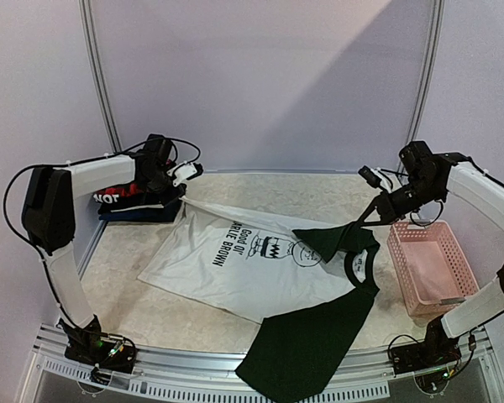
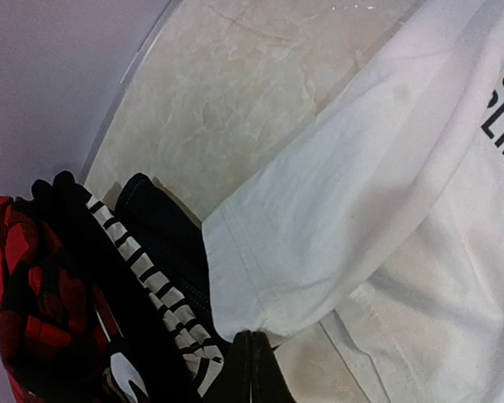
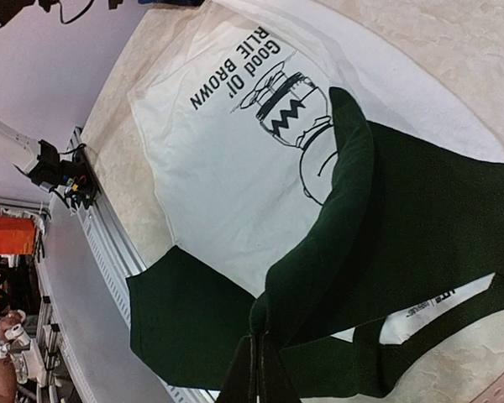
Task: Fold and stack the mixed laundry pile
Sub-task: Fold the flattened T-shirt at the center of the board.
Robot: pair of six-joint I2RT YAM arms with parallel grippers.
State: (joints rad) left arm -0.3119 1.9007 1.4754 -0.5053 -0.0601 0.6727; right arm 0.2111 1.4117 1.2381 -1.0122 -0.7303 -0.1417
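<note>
**Both pincers clamped on the white tee, 1 at each end**

The white tee [image 1: 235, 260] lies print-up across the middle of the table [image 1: 118, 277], spread out but creased, with its hem toward the left arm and its collar toward the right.

The left gripper [image 1: 183, 186] sits at the far left of the table. Its 2 fingers are pressed together on the hem corner of the tee. In the left wrist view the closed fingertips [image 2: 250, 369] meet just under that folded white corner [image 2: 252, 311], and the cloth runs up and away from them in a taut band. Just beside this pincer, on its outer side, sits the folded stack [image 1: 139, 201]. It holds a red-and-black plaid flannel shirt [image 2: 25, 302], a black-and-white striped piece [image 2: 155, 285] and a navy garment [image 2: 164, 227]. The tee's corner lies against the navy one.

The right gripper [image 1: 368, 218] hangs over the right part of the table, jaws closed on a dark sleeve [image 1: 328, 239] of the tee. That sleeve is lifted and folded back over the printed chest. In the right wrist view the bunched dark cloth [image 3: 319, 260] rises straight from the pinched fingertips [image 3: 256, 374].

The tee's other dark sleeve [image 1: 307, 344] is spread flat and hangs over the near edge of the table, well apart from both pincers. A pink basket [image 1: 428, 264] stands to the right, near the right gripper but not touching it
</note>
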